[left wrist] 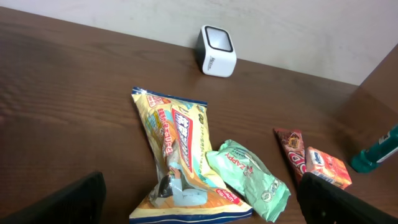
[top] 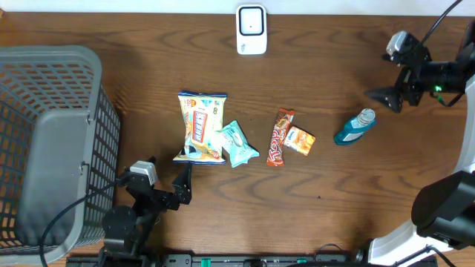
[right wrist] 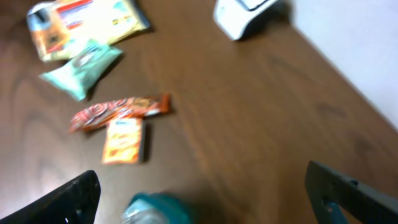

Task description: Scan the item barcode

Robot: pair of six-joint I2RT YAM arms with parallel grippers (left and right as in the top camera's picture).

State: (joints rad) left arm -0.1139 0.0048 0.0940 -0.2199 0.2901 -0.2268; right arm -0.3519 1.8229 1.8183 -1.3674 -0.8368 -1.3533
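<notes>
Scanner (top: 251, 30): one white unit stands at the far edge of the table (top: 334, 193), with nothing on it or touching it.

The left gripper (top: 167, 172) has its jaws spread wide and empty. It sits well nearer the robot than the scanner and off to the scanner's left. The right gripper (top: 392, 81) also has its jaws wide apart and holds nothing. It hovers far to the scanner's right.

Five items lie in a loose row between the scanner and the robot, and none is held:
- One yellow snack bag (top: 200, 127) lies left of the scanner.
- One pale green packet (top: 237, 143) overlaps the bag's near right corner.
- One red-brown bar wrapper (top: 280, 137) lies slightly right of the scanner.
- One small orange box (top: 300, 140) touches the bar's right side.
- One blue bottle (top: 355, 127) stands upright, farther right of the scanner and just below the right gripper in the overhead view.

One grey mesh basket (top: 44, 148) stands far to the scanner's left.
</notes>
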